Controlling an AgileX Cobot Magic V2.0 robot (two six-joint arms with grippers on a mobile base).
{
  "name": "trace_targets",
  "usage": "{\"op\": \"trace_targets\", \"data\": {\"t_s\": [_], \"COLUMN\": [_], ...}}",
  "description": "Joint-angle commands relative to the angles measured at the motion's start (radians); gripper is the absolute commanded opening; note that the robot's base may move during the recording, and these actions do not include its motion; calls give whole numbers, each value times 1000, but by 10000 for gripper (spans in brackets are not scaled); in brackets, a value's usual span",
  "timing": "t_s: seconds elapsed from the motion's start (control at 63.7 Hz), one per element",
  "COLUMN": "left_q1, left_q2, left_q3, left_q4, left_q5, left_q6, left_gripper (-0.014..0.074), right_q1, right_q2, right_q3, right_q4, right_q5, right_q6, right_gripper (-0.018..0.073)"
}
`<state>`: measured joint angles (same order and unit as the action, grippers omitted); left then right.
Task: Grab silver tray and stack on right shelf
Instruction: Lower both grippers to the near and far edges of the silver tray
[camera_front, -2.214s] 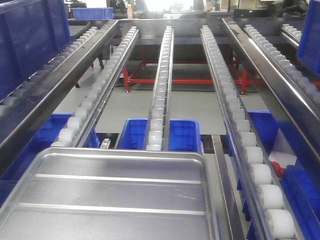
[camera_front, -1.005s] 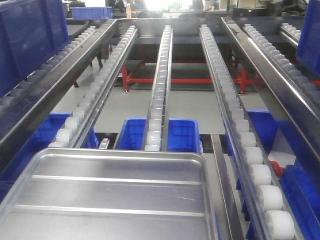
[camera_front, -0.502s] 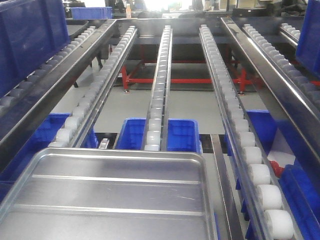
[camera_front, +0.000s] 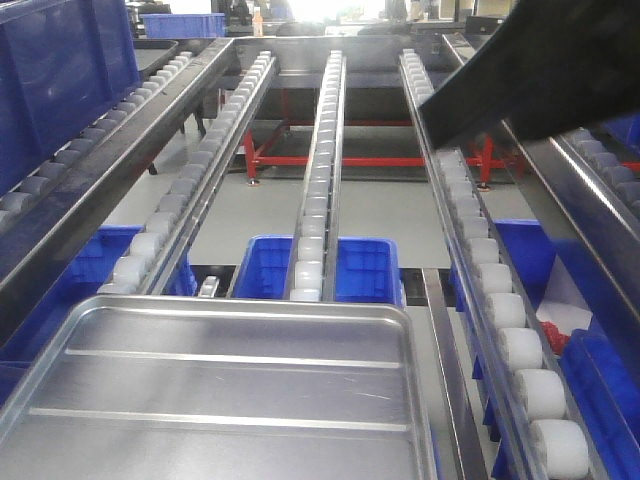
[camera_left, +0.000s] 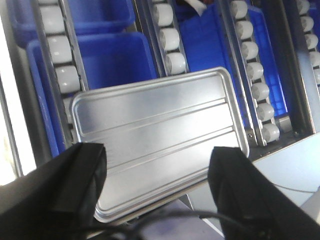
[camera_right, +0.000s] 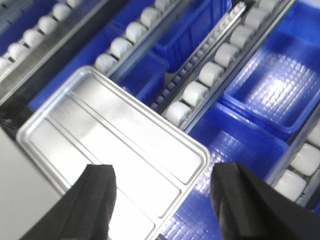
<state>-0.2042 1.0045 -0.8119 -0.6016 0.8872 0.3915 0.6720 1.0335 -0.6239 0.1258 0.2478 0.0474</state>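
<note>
The floor (camera_front: 380, 215) is pale grey and smooth. Low down sit open blue boxes — a middle blue box (camera_front: 368, 270), a left blue box (camera_front: 95, 262) and a right blue box (camera_front: 528, 255). A small red thing (camera_front: 553, 338) lies near the right one; I cannot tell what it is. A tall blue crate (camera_front: 70, 70) stands high up on the left. Far back sits a small blue crate (camera_front: 185, 25). Bright white light (camera_front: 325, 10) shines at the far end — too bright to see past.
</note>
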Motion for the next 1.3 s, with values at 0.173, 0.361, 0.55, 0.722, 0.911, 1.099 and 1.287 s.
{"op": "trace_targets", "data": {"t_s": [0.173, 0.361, 0.55, 0.722, 0.911, 1.099, 1.287], "left_q1": [-6, -31, -230, -393, -406, -404, -404], "left_q2": [80, 95, 113, 212, 297, 368, 429], "left_q3": [-70, -80, -80, -80, -80, -80, -80], "left_q4": [-44, 136, 467, 732, 733, 733, 733], "left_q5": [15, 17, 8, -28, -96, -126, -159], "left_q6": [6, -95, -441, -865, -934, -941, -941], "left_gripper": [356, 347, 347, 347, 309, 272, 272], "right_q1": [16, 16, 16, 16, 16, 16, 16], "right_q2": [148, 271, 394, 431, 441, 480, 530], "right_q3": [-132, -251, -344, -363, -363, -361, -361], "right_q4": [101, 99, -69, -296, -286, -241, -241], "right_q5": [54, 231, 370, 421, 421, 420, 407], "right_q6": [24, 82, 317, 651, 682, 682, 682], "right_gripper": [520, 520, 519, 519, 519, 519, 519]}}
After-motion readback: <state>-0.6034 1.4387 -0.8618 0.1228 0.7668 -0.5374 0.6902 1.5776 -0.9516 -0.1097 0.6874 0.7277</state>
